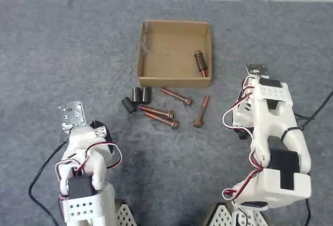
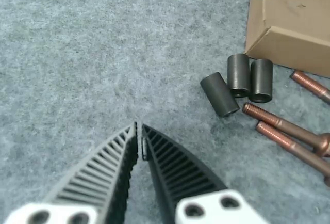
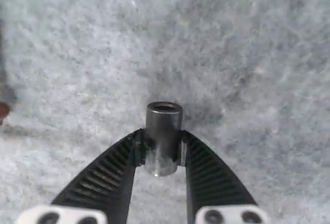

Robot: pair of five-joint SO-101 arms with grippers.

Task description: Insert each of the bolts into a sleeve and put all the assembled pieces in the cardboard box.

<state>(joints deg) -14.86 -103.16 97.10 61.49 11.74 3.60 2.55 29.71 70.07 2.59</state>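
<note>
The cardboard box stands at the back of the grey mat, and one bolt with a sleeve on it lies inside. In front of the box lie three dark sleeves and several copper bolts. My left gripper is shut and empty, low over bare mat, a short way from the three sleeves and the box corner. My right gripper is shut on another dark sleeve, held upright with its open end up, just above the mat.
The left arm is at the front left, the right arm at the right beside the box. One bolt lies nearest the right arm. Grey mat spreads all around the parts.
</note>
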